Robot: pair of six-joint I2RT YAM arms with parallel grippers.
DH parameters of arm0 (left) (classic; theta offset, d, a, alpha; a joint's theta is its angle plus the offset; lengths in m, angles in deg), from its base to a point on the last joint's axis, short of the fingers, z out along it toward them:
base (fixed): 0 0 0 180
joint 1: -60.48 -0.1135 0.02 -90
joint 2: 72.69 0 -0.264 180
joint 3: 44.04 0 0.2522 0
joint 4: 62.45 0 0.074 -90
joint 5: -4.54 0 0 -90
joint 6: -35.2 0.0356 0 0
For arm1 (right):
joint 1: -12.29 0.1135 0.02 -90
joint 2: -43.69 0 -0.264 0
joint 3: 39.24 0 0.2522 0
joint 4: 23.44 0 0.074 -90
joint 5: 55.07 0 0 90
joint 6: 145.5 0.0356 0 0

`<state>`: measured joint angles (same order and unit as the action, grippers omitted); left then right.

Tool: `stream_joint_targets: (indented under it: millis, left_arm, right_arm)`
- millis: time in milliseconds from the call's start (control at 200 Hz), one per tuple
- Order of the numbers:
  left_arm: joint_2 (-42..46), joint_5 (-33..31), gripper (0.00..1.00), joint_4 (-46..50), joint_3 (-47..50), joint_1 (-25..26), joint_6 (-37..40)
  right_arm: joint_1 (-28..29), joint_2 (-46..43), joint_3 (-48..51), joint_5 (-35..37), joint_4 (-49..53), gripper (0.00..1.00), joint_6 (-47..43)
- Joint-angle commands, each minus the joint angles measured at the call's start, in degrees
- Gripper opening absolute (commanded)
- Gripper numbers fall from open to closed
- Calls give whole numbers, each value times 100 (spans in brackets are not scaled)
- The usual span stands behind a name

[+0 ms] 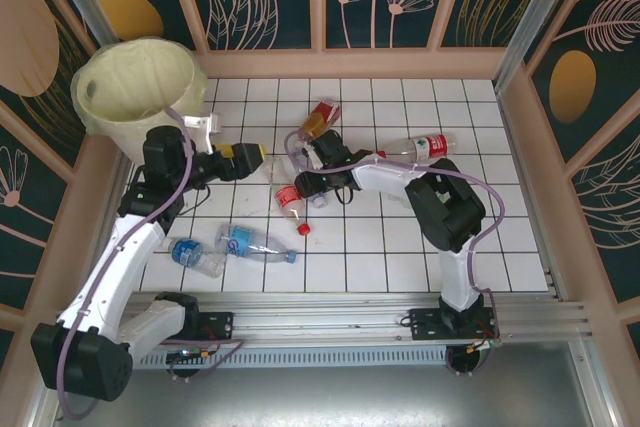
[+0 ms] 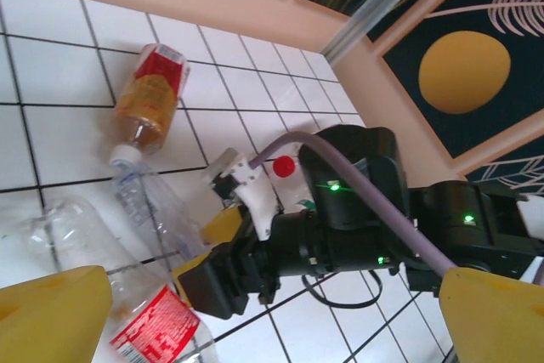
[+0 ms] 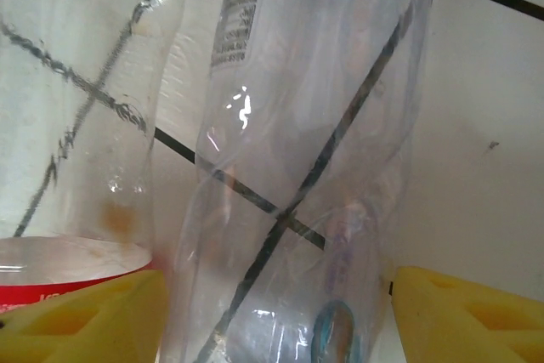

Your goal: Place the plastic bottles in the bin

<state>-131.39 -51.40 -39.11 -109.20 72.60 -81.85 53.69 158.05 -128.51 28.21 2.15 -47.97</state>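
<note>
From above, the big round pale yellow bin [image 1: 135, 87] stands at the far left of the white tiled worktop [image 1: 400, 247]. The left pincer [image 1: 250, 159] hangs near it, wide open and holding nothing. The right pincer [image 1: 308, 182] is low in the middle, at a small bunch of plastic bottles [image 1: 291, 200].

From the left wrist, a clear crushed plastic bottle [image 2: 149, 201] lies with one end at the right pincer, so the right arm is nearer.

From the right wrist, this bottle sits between the yellow pads [image 3: 467, 316]. Its long side runs straight away from the pincer. The pads are half open, just beside it. I cannot tell if they squeeze it.
</note>
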Motion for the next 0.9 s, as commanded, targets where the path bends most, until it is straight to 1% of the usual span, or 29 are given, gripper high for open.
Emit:
stream_joint_targets:
  millis: [0,175,315,365,460,560,666,806,896]
  left_arm:
    - [-118,35,99,-539,77,164,-204]
    - [-330,-163,99,-657,146,373,-222]
    - [-438,-202,99,-812,163,437,-279]
    - [-489,-197,99,-867,173,451,-305]
    - [-595,-215,99,-951,206,500,-340]
    - [-731,-204,99,-1143,297,537,-473]
    - [-885,-114,99,-1589,471,628,-709]
    - [-1276,-178,99,-2096,602,886,-983]
    - [-1636,-253,97,-2343,583,1057,-1267]
  right_arm:
    - [18,104,-48,233,108,69,-65]
    - [29,96,61,215,15,66,-75]
    - [29,43,151,222,-64,60,-75]
    - [26,-11,204,233,-113,57,-74]
    - [-25,-193,386,184,-249,55,-31]
    - [-158,-503,676,92,-434,54,23]
    - [-358,-1075,1181,-240,-740,54,57]
    - [-591,-1776,1734,-687,-998,55,143]
    - [-673,-2197,2003,-920,-1099,55,228]
